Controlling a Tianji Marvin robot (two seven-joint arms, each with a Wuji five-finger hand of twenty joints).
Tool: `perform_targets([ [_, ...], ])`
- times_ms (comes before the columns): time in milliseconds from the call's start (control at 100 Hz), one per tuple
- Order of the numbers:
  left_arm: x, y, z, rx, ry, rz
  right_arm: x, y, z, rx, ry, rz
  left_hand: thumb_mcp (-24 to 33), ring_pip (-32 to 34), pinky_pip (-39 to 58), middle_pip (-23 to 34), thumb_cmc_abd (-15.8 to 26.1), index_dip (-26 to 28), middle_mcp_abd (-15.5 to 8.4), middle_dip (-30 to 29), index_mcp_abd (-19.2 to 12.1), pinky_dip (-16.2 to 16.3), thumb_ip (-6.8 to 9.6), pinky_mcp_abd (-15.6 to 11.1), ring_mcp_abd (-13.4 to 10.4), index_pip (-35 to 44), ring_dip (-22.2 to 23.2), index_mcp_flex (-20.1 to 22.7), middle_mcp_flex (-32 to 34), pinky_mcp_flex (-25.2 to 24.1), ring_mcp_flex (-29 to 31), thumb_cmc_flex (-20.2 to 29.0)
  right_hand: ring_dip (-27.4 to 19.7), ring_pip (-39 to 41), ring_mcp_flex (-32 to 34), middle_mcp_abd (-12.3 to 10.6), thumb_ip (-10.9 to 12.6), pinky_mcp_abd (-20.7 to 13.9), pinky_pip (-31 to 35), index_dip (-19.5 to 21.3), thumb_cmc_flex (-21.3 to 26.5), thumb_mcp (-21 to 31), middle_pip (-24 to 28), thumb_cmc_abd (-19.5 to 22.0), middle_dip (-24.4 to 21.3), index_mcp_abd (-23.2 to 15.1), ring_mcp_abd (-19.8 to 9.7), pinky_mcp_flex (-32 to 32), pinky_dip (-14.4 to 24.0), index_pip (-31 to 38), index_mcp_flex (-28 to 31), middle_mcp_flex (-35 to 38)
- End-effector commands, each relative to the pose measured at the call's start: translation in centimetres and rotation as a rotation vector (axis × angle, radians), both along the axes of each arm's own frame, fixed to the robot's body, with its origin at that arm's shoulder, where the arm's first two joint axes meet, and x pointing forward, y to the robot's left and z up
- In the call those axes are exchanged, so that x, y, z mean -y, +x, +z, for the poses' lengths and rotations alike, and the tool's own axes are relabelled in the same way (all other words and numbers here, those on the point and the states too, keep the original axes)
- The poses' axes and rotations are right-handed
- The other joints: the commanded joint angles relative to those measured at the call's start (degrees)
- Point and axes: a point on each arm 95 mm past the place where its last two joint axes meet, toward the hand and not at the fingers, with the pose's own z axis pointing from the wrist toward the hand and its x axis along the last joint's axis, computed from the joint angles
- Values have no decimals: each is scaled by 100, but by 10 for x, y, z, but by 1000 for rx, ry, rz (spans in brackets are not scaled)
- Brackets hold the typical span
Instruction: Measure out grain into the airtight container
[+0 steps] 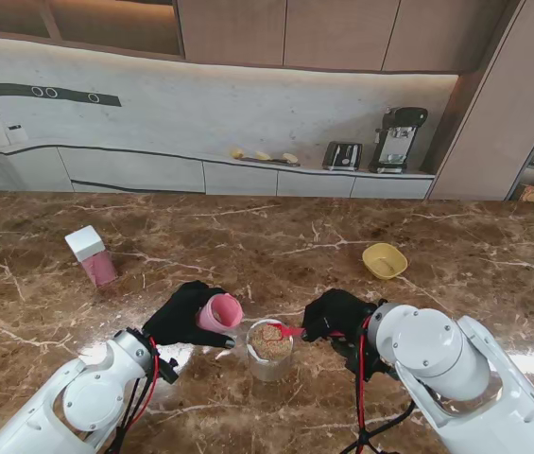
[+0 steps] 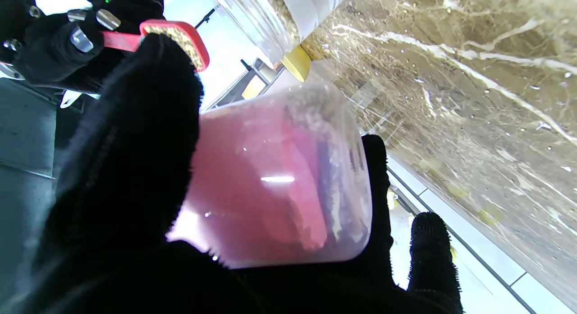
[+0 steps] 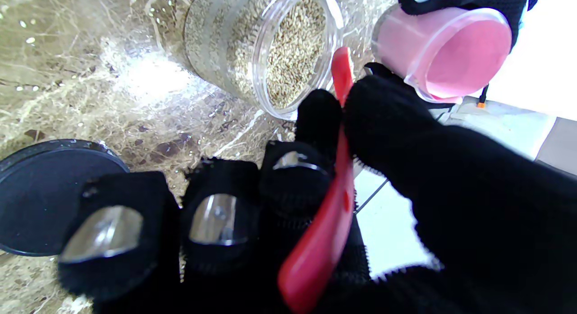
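The pink airtight container (image 1: 220, 313), tilted and gripped by the left hand (image 1: 183, 316), shows little grain inside, so filling seems barely begun. Between both hands stands the full grain jar (image 1: 270, 349). The right hand (image 1: 335, 315) pinches the loaded red scoop (image 2: 176, 38) over it.

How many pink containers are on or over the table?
2: one tilted in the left hand, cup, beside the jar; one box standing far left. Others may be hidden.

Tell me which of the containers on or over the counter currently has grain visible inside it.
The clear glass jar between the hands, nearly full of grain. The pink container in the left hand shows a little; the lidded one and the yellow bowl show none.
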Motion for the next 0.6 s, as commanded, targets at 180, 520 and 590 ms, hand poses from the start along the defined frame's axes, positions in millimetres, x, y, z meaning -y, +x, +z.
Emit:
perform_targets([
  [180,6,0,-4,-9,10,-19,-3,-4,8,12,41,-5,1717,-207,-143,139,1095,129,-640,87,-1538,25,-244,-24,-130,864,-43,1059,607,-110,-124,615,170,265,251,28,496,173,461,133,363,680,204,97,-36,-306,-142,255,-103,366,252,278],
  [520,7,0,-5,-8,18,-28,-8,-1,27,64,66,3,1725,-214,-150,133,1094,131,-642,89,-1552,23,-248,-27,-132,861,-46,1065,609,-107,-121,606,169,265,251,30,497,182,461,139,362,663,199,110,-37,-301,-142,255,-108,359,248,279],
  [590,8,1,-5,-10,20,-30,-10,-1,29,71,70,11,1726,-211,-149,134,1091,132,-642,91,-1550,26,-247,-20,-120,859,-44,1060,610,-109,-118,610,168,264,250,30,495,182,461,140,358,657,197,107,-37,-300,-141,255,-109,357,243,279],
])
